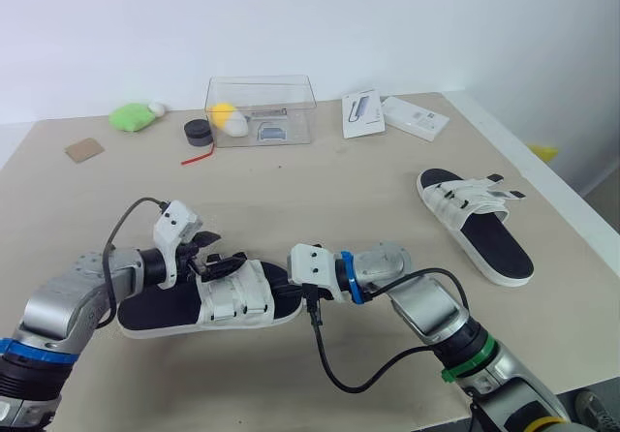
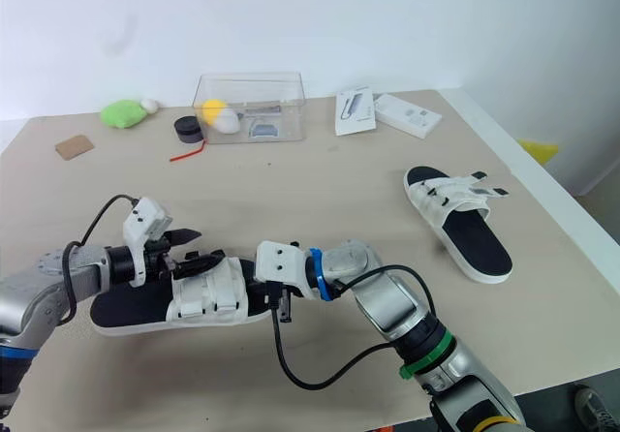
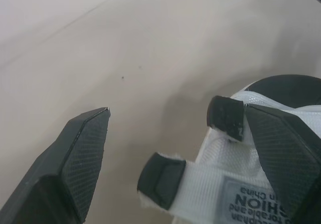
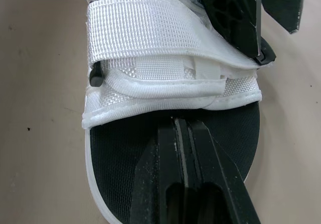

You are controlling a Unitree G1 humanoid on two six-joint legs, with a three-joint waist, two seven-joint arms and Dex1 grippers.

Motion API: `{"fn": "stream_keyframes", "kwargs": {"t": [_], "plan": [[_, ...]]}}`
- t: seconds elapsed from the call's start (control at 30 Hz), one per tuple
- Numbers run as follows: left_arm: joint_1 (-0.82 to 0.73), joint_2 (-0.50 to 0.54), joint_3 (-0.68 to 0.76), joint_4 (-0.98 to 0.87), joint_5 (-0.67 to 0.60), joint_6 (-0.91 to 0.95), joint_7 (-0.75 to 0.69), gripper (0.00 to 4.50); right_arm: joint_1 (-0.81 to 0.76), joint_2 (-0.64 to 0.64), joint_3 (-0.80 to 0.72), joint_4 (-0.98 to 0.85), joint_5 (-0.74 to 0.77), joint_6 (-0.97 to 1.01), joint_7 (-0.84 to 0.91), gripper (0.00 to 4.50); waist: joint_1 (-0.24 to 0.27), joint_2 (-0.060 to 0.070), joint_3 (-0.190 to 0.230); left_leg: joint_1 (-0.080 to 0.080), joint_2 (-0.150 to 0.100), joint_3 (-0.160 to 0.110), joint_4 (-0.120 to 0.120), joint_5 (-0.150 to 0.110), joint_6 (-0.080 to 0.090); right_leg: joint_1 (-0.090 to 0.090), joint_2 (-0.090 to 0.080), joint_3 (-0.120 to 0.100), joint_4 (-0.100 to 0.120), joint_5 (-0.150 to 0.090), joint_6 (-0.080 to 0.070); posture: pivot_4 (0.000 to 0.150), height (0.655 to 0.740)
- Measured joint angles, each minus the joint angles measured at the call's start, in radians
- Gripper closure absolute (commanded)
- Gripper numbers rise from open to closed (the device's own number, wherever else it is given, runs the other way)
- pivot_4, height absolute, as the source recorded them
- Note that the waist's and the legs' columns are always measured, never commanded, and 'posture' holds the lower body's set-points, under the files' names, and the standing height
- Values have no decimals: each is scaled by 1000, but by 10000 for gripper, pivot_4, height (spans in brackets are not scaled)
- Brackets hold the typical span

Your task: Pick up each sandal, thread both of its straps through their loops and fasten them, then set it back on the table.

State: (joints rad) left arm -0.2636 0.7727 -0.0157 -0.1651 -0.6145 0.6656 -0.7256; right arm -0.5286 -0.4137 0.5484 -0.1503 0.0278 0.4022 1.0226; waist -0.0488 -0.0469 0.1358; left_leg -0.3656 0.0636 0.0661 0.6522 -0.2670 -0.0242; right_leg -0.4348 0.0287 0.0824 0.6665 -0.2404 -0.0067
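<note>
Left gripper (image 1: 215,248) spreads wide at the black strap tips of a sandal (image 1: 232,298) lying near the counter's (image 1: 320,190) front edge. Right gripper (image 4: 181,133), fingers pressed together, sits over its black footbed; whether they touch is unclear. Its wrist hides that end of the sandal. Another sandal (image 1: 475,221) lies by the right edge.

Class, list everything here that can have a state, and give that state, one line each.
Near white-strapped black-soled sandal: on table, two strap ends loose.
Far white-strapped sandal: flat on table, strap ends sticking out.
Left gripper: open beside the near sandal's straps.
Right gripper: shut, over the near sandal's footbed.
Clear plastic box: upright, open-topped.
</note>
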Motion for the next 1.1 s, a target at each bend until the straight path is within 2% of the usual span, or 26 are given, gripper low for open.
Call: {"fn": "stream_keyframes", "kwargs": {"t": [0.13, 0.27, 0.4, 0.5, 0.67, 0.77, 0.87, 1.1], "plan": [[-39, -8, 69, 56, 36, -148, -63, 999, 0, 0, 0, -1, 0, -7, 1, 45000, 0, -1, 0, -2, 1, 0, 0, 0, 0, -2, 1, -1, 0, 1, 2, 1500, 7400], [-28, 44, 162, 121, 167, -568, -206, 999, 3, 0, -1, -1, 3, -13, 4, 45000, -1, 0, 0, -3, 1, 1, -2, 0, 0, -3, 0, 0, 0, 0, 0, 1500, 7400], [32, 68, 219, 265, 332, -1119, -296, 999, 8, 7, -36, 9, 48, 8, 14, 45000, 1, 0, 1, -4, 2, 2, -2, 0, 0, -4, -3, 0, -1, 0, -1, 1500, 7400], [60, 84, 217, 348, 371, -1451, -371, 999, 24, 3, -75, 17, 99, 35, 28, 45000, 5, 0, 1, -6, 2, 5, -1, 0, 0, -5, -7, -2, -1, 0, -1, 1500, 7400], [90, 120, 186, 512, 372, -1749, -430, 999, 63, -36, -188, 19, 201, 82, 44, 45000, 8, 0, 6, -10, 0, 9, -1, -1, 2, -7, -13, -7, -1, -1, 2, 1500, 7400], [100, 152, 142, 547, 365, -1844, -440, 999, 72, -56, -275, 16, 285, 139, 53, 45000, 7, -1, 7, -11, -1, 10, 0, -4, 4, -7, -16, -7, -2, 0, 1, 1500, 7400], [114, 186, 99, 545, 344, -1889, -438, 0, 68, -88, -350, 12, 360, 193, 67, 35746, 6, -1, 7, -11, -2, 11, 0, -6, 5, -7, -17, -6, -2, -1, 2, 1500, 7400], [179, 189, -3, 419, 322, -1876, -387, 0, -2, -163, -484, -76, 492, 274, 67, 2443, 3, 2, 11, -12, -2, 10, 1, -9, 6, -7, -17, -5, -2, -2, 4, 1500, 7400]]}}
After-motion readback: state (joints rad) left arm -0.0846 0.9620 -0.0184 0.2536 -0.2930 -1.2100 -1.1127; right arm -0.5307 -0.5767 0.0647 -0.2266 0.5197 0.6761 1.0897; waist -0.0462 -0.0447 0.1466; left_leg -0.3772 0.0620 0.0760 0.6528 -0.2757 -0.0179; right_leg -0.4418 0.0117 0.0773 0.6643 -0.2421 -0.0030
